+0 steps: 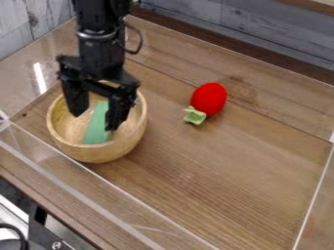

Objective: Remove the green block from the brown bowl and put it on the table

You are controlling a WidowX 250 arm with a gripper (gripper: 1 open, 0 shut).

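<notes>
A lab test bench, by the look of it; a wooden table [222, 186] fenced by low clear acrylic walls [196, 229], with a black robot arm [102, 29] mounted toward eleven o'clock; a small clear stand [104, 31] beside it.

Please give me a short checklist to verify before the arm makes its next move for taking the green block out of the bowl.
1. Gripper jaws open: ok.
2. Gripper above the round brown wooden bowl: ok.
3. Flat green rectangular block lies between the jaws: ok.
4. Block not yet gripped: ok.
5. Red strawberry-shaped toy stands apart from the bowl: ok.
6. Jaws clear of the bowl rim: cannot tell.
</notes>
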